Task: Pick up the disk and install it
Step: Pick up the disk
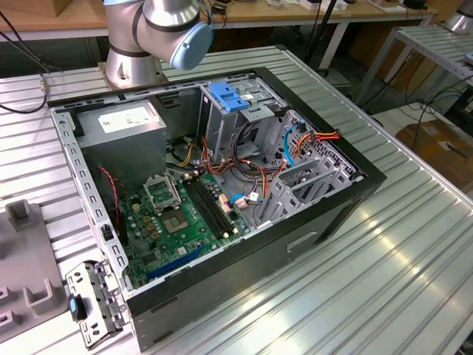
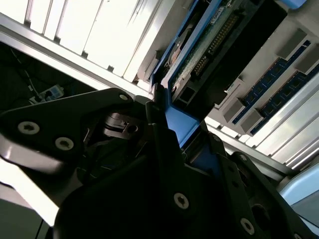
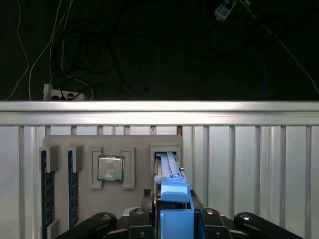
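Gripper (image 3: 175,219) clamps the disk (image 3: 167,167), edge-up in a grey tray (image 3: 137,144), blue rail (image 3: 174,191) uppermost, green circuit board (image 2: 207,50) exposed.

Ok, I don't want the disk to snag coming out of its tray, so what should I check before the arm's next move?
1. The gripper centred on the disk: ok, the disk's blue rail sits in its middle in the first wrist view.
2. Firm hold on the disk: cannot tell.
3. The disk on edge in its slot of the grey tray: ok.
4. Neighbours apart: ok, the CPU lies in its own recess beside the slot, not touching.
5. The drive cage in the PC case free to take it: cannot tell; orange cables run beside it.
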Action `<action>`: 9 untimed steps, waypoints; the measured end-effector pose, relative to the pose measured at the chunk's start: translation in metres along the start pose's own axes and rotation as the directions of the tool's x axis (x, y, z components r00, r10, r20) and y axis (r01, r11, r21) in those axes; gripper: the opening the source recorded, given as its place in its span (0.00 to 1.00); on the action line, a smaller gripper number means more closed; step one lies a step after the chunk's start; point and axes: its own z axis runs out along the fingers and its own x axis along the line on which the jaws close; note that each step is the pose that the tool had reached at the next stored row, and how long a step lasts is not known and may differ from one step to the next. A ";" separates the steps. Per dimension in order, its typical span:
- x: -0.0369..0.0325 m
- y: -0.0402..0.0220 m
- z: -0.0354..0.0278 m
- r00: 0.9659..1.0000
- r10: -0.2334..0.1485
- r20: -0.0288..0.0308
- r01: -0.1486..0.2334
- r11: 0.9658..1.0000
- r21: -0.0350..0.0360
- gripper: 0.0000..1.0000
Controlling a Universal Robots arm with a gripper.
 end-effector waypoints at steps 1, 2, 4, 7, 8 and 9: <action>0.0000 0.0000 -0.0021 1.000 0.000 0.000 0.000 1.000 0.000 0.37; 0.0000 0.0000 -0.0033 1.000 0.000 0.000 0.000 1.000 0.000 0.37; 0.0001 0.0000 -0.0067 1.000 0.000 0.000 0.000 1.000 0.000 0.37; 0.0001 0.0000 -0.0111 1.000 0.000 0.000 0.000 1.000 0.000 0.37; 0.0001 0.0000 -0.0127 1.000 0.000 0.000 0.000 1.000 0.000 0.37; 0.0001 0.0000 -0.0139 1.000 0.000 0.000 0.000 1.000 0.000 0.37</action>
